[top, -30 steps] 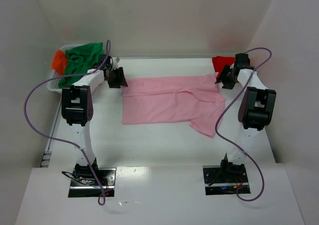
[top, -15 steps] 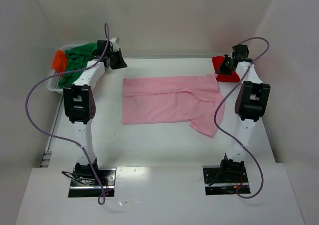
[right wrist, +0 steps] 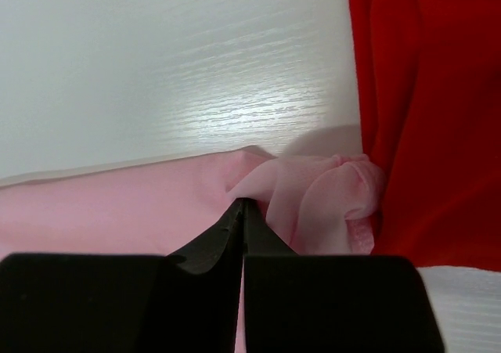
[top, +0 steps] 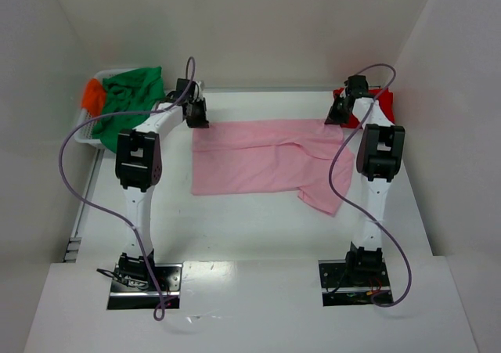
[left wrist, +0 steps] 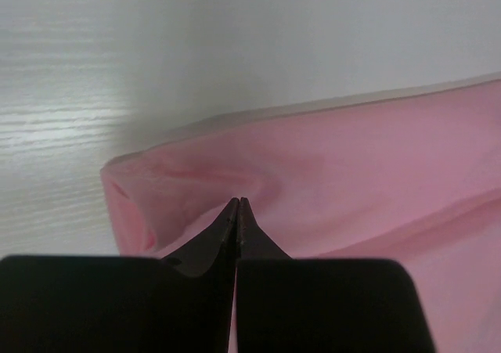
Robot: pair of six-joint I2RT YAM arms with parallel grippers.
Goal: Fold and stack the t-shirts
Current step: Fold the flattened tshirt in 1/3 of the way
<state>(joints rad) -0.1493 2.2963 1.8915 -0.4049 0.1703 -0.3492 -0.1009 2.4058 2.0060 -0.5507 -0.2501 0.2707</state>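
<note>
The pink t-shirt lies spread flat across the middle of the counter, with one sleeve trailing toward the near right. Our left gripper is pinched fully together on the shirt's far left corner, and our right gripper is pinched together on its far right corner. In both wrist views the cloth puckers toward the closed tips, so we judge that each has a thin hold. The step in hand looks like straightening the far edge. To do it well, we lift both corners evenly, keep the edge taut between the arms, and lay it back down flat. The red t-shirt lies right against the bunched right corner, so we watch that it does not drag along. The green t-shirt and orange t-shirt sit in the basket, well apart.
</note>
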